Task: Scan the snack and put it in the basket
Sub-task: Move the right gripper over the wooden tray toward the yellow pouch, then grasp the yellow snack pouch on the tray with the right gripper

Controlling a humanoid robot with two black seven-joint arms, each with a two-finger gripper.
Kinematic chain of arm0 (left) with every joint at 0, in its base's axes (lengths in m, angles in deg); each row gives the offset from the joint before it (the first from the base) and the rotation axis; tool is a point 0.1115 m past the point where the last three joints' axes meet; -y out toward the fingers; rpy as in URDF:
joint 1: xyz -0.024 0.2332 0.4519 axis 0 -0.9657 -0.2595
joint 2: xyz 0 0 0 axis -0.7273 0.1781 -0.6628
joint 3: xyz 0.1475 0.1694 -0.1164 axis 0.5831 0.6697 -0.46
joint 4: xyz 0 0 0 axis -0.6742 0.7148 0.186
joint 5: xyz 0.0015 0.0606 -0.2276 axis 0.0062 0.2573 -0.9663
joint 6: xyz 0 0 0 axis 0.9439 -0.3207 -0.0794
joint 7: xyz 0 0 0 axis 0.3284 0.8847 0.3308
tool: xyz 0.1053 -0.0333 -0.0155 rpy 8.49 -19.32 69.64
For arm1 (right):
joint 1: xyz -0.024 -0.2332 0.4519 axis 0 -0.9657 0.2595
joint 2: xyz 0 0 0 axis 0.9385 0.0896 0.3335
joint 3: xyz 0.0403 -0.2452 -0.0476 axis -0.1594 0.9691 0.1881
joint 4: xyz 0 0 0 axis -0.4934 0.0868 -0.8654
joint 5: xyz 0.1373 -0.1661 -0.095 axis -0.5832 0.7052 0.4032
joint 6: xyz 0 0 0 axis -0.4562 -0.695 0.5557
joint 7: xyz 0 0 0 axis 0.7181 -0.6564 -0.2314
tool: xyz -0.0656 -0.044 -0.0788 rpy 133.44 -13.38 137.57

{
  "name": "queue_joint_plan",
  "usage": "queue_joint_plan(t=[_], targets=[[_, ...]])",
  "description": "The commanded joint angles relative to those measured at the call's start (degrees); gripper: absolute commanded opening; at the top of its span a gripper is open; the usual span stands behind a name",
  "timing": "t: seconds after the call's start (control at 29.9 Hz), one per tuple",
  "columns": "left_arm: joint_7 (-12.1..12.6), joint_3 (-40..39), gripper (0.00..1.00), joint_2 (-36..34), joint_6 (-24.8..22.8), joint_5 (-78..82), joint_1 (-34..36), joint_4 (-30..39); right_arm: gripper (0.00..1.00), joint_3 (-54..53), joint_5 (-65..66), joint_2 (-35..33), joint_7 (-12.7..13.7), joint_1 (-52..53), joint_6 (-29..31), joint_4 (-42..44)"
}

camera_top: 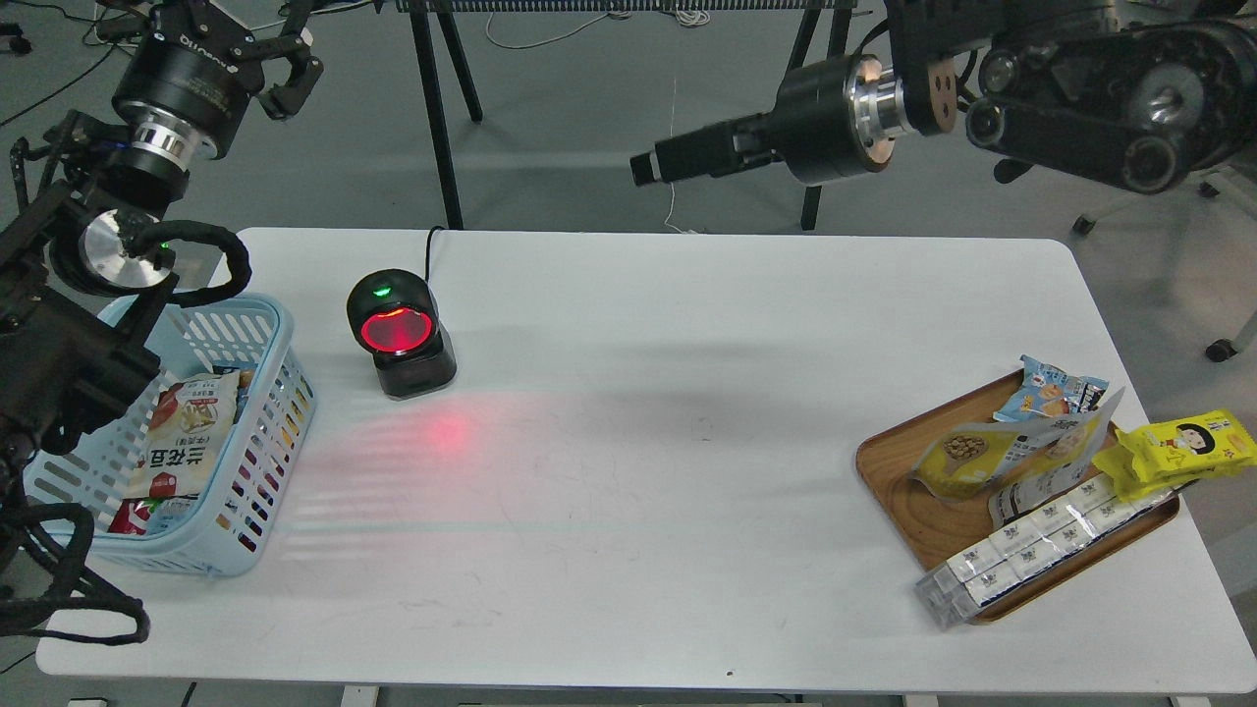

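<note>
Snack (982,457) lies flat-ish on the wooden tray (889,491) at about 4 o'clock on the table (638,442), yellow end toward 9, white end tucked under or against the blue biscuit packet (1056,388) and the yellow cartoon packet (1183,447); can't tell which overlaps which. Long silver pack (1031,545) lies along the tray's near edge. Basket (245,530) at 9 o'clock, already with some packets in it. Scanner (401,334) at about 10, red window lit, red glow on the table in front. My right gripper (653,167) hangs above the far edge around 12, well apart from the tray, fingers together as far as I can see, nothing held. My left gripper (285,64) is up at 11 above the basket corner, fingers spread, empty. Nothing picked yet, so the reach to the tray is the next step, I judge. Risks: crowded tray, so the claw could pinch the wrong packet or drag neighbours off the rim; the pouch is thin and slack, may slip or fold; barcode could face away from the scanner; left arm sits close over the basket and may block the drop.
</note>
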Motion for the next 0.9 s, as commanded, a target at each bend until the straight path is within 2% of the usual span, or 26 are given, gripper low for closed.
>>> queue_joint_plan(t=[0.0, 0.27, 0.47, 0.63, 0.87], targets=[[-0.25, -0.05, 0.99, 0.44, 0.01, -0.01, -0.12, 0.01, 0.99, 7.06, 10.62, 0.16, 0.01, 4.38, 0.23, -7.77], [-0.52, -0.05, 0.99, 0.79, 0.01, -0.01, -0.12, 0.01, 0.99, 13.32, 31.99, -0.89, 0.01, 4.39, -1.09, -12.61], [-0.61, -0.05, 0.99, 0.79, 0.01, -0.01, -0.12, 0.01, 0.97, 18.86, 43.42, -0.90, 0.01, 2.63, -12.15, -13.59], [-0.61, 0.04, 0.99, 0.70, 0.01, -0.01, -0.12, -0.07, 0.90, 24.30, 50.10, -2.38, 0.01, 1.22, -19.01, -13.41], [-0.52, 0.04, 0.99, 0.70, 0.01, 0.07, -0.39, -0.07, 0.87, 25.72, 56.96, -5.90, 0.01, -1.24, -20.43, -12.45]])
